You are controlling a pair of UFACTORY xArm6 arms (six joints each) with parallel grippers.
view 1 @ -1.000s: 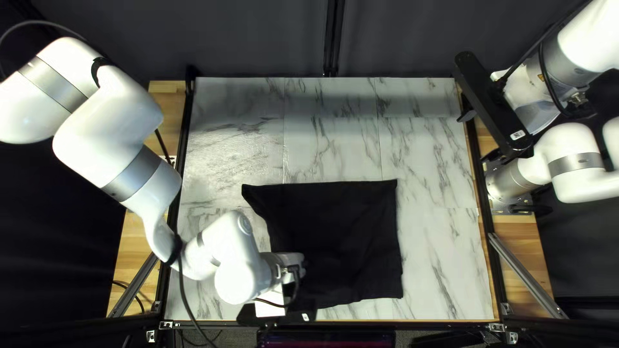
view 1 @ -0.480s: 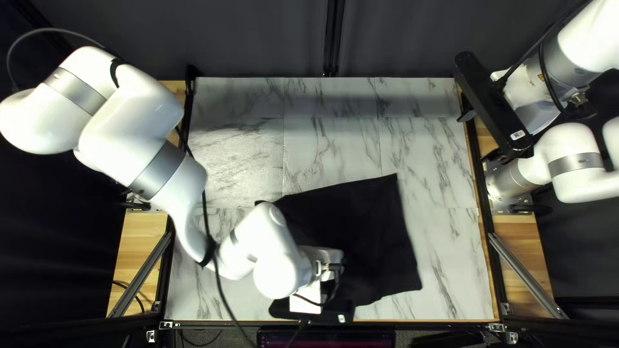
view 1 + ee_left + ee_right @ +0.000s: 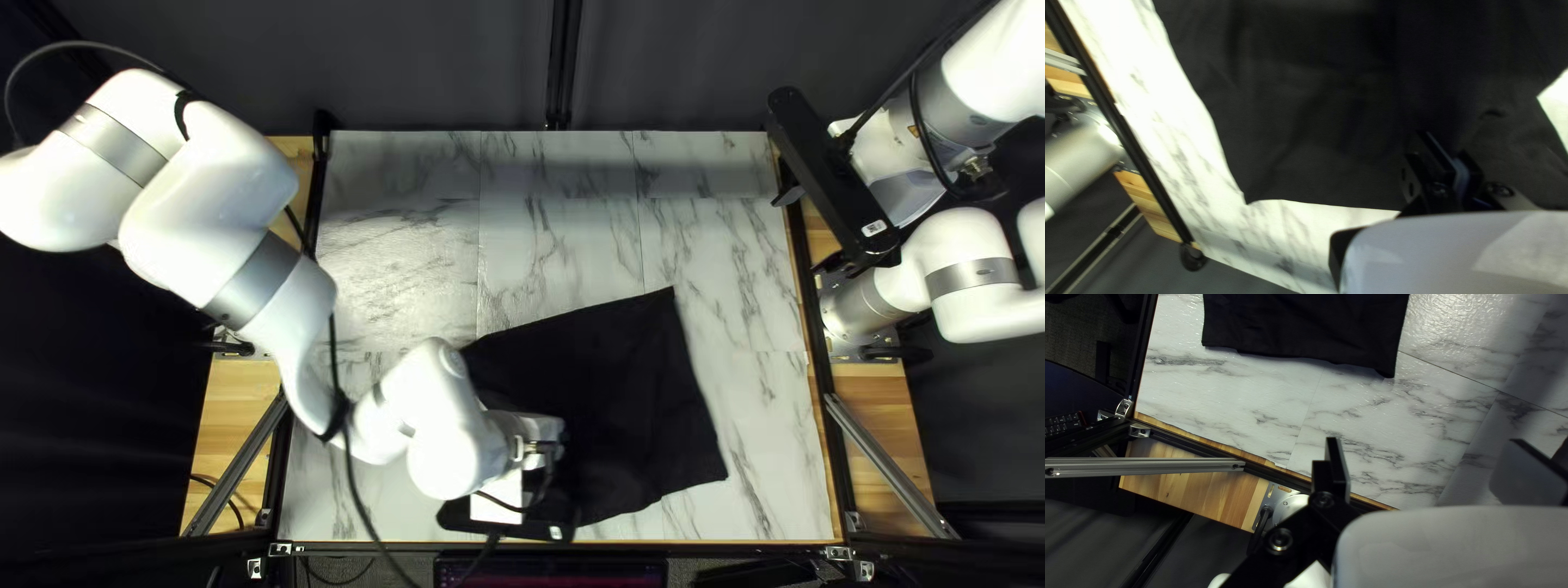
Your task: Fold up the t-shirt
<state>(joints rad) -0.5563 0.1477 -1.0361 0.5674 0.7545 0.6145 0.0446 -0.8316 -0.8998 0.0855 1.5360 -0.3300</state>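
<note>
The black t-shirt (image 3: pixel 621 403) lies askew on the table's near half, a corner toward the far edge. Over its left part, in the top left view, is my left gripper (image 3: pixel 544 449), its fingertips hidden there. The left wrist view has the fingers of my left gripper (image 3: pixel 1452 163) close together, shut on dark cloth of the t-shirt (image 3: pixel 1301 109). My right gripper (image 3: pixel 811 231) hangs over the table's right edge, away from the shirt. In the right wrist view, my right gripper (image 3: pixel 1426 463) is open, with a wide gap; the t-shirt (image 3: pixel 1306 326) lies ahead of it.
The marble-patterned table (image 3: pixel 555 245) shows bare tiles beyond the shirt and along its right side. Dark rails and wooden strips (image 3: pixel 871 425) border it. A dark cable (image 3: pixel 354 490) hangs from my left arm near the shirt's left side.
My left arm swung right, then slightly back left. The t-shirt turned and slid rightward; its lower right corner moved right and toward the far edge. My right arm stayed still.
</note>
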